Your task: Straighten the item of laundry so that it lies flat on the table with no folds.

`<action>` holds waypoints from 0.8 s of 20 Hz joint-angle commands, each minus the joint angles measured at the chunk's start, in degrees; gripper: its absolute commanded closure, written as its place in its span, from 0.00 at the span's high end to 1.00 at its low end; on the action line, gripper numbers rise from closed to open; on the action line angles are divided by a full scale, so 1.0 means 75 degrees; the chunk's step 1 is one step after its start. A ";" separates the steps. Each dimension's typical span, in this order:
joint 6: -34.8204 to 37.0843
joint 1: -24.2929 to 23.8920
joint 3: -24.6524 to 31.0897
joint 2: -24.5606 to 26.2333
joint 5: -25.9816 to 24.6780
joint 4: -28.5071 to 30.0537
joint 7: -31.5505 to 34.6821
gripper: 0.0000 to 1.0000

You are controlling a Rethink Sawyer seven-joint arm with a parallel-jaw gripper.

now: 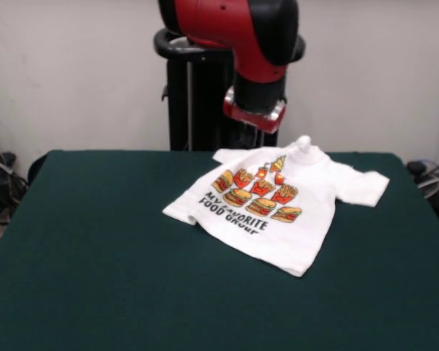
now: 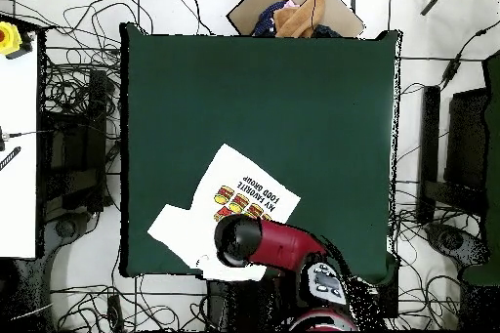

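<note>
one t-shirt on one table; one gripper, grip state unclear

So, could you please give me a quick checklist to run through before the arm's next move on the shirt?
1. T-shirt fully on the table: ok.
2. Shirt flat, no folds: not ok; the collar area is bunched up in a peak.
3. Print side up: ok, burgers and text show.
4. Both sleeves spread: cannot tell; one lies out toward the table edge, the other is not clearly visible.
5. Gripper state: cannot tell; the arm hides it from above.
6. Free table round the shirt for spreading: ok on the camera side, tight at the robot's edge.
</note>
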 commanded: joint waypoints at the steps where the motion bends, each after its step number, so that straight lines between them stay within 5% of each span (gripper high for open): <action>1: -0.0971 -0.0297 0.0766 0.0595 0.0255 -0.1487 0.0788 0.00; 8: 0.0115 -0.0112 0.0620 0.0570 0.0523 -0.2327 0.0962 0.00; 16: -0.0418 0.0109 0.0596 0.1320 0.0688 -0.2720 0.1300 0.00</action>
